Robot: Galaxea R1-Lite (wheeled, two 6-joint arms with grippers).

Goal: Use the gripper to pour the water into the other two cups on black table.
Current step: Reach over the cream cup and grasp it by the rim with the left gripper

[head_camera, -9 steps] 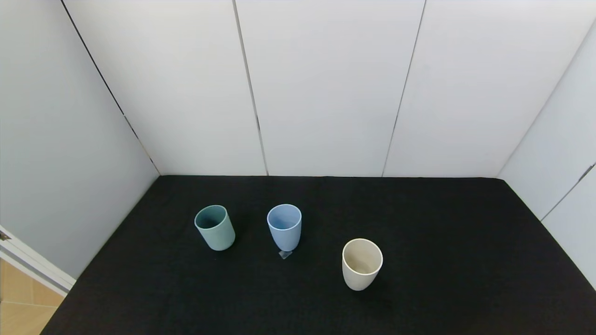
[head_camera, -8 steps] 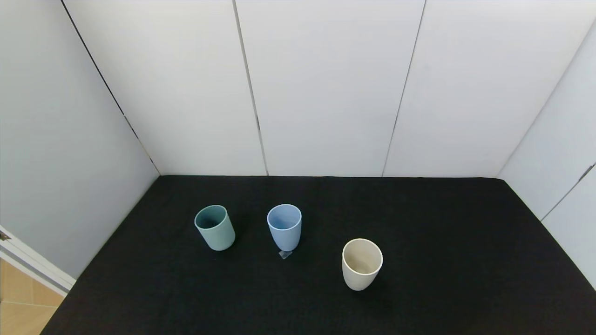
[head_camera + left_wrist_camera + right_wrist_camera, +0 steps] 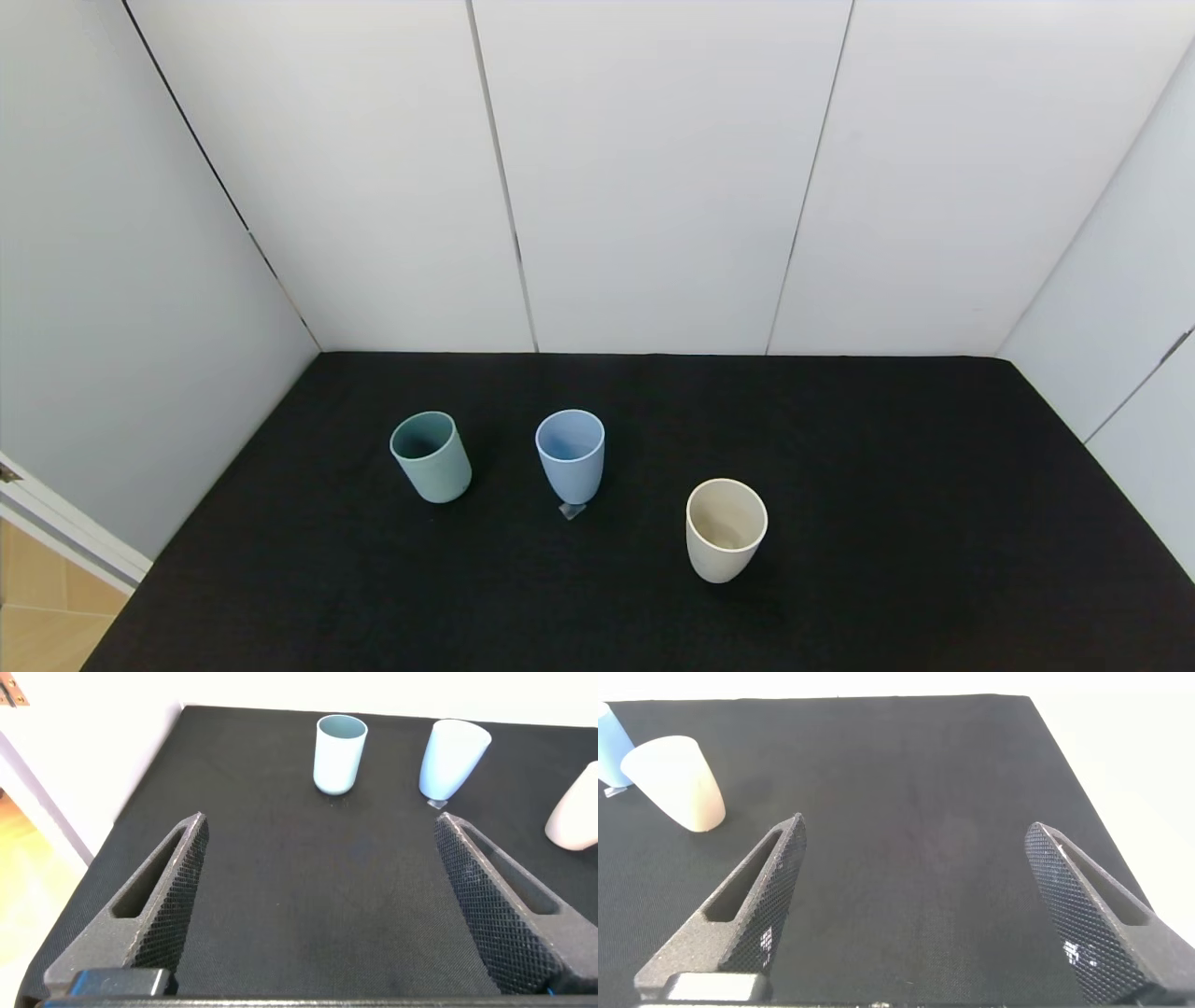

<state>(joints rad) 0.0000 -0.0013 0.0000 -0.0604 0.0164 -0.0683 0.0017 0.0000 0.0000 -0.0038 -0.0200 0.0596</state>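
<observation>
We hold both grippers spread wide near the black table's (image 3: 887,523) front edge; right gripper (image 3: 920,910) should approach the cream tumbler (image 3: 725,529) low, squarely.

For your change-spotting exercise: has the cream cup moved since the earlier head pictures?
No. The cream cup stands at the same spot on the black table, equally far from the blue cup.

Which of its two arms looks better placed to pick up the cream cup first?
Probably the right. The cream cup stands on the robot's right side of the black table, and it shows near the open right tool. The left tool, also open, faces the teal cup and blue cup.
</observation>
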